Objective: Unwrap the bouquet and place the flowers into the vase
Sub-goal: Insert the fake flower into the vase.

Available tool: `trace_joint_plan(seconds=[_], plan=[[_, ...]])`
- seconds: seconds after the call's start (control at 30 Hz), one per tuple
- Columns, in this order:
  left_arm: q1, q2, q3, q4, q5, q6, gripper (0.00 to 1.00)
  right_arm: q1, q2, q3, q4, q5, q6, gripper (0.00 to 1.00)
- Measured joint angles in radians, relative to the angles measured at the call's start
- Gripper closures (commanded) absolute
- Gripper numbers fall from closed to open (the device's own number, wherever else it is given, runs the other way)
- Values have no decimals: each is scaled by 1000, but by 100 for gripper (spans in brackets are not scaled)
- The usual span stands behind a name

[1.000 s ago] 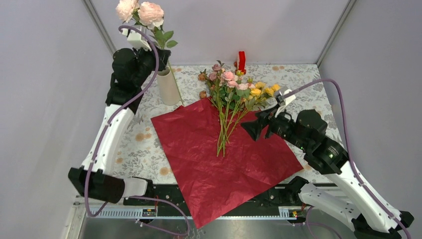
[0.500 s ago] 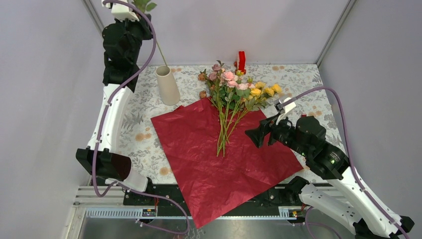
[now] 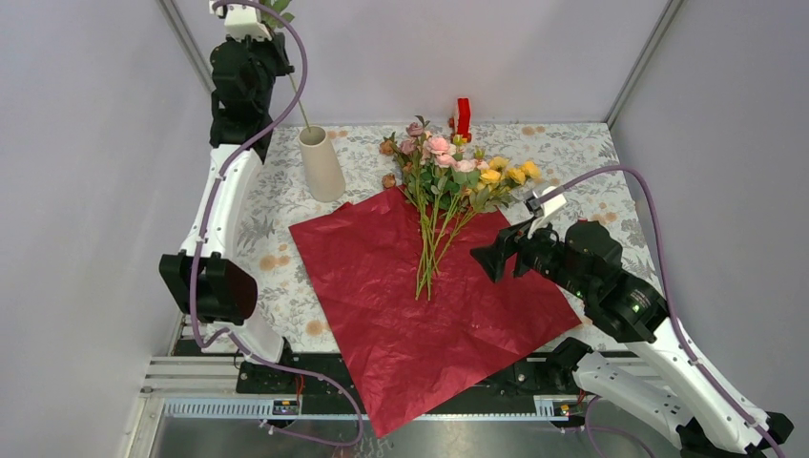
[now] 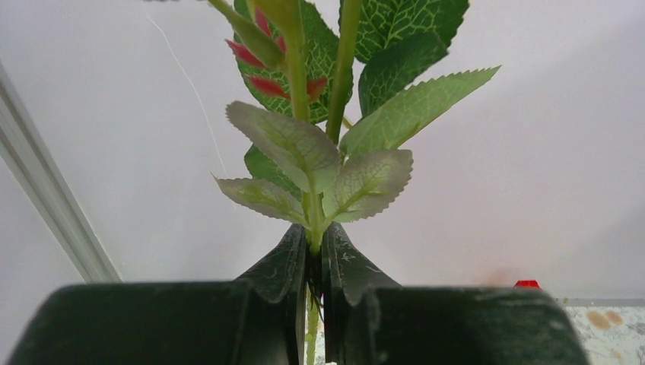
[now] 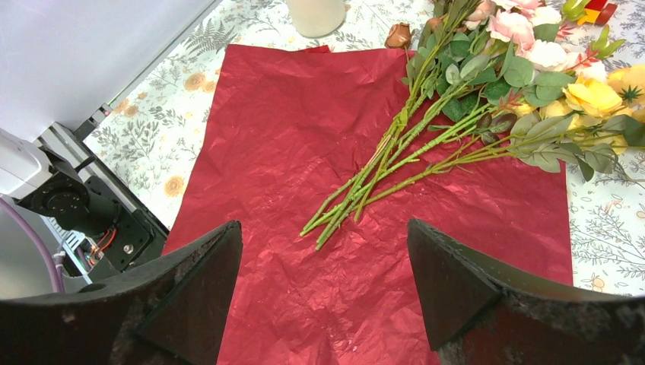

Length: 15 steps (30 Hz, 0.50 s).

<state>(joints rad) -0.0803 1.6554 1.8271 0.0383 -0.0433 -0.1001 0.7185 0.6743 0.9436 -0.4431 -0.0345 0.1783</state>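
The left tool is raised high at the far left corner, its fingers pressed together on a single leafy green stem, pinched just under a leaf cluster; the stem's lower end is seen reaching the mouth of the cream vase, stood upright on the floral-print counter. The other flowers are laid over the far edge of the flattened dark red wrapping paper. The right tool is held above the paper's right side, spread wide, nothing gripped. A small red block is seen behind the blooms
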Motion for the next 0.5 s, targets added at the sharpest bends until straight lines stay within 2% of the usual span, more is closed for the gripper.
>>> trace_joint_plan(seconds=[0.27,0.5], plan=[[0,10,-108,59,55,2,100,0,13,0,-25,1,-3,13],[0,10,-348,228,109,6,100,0,18,0,-37,1,-3,13]])
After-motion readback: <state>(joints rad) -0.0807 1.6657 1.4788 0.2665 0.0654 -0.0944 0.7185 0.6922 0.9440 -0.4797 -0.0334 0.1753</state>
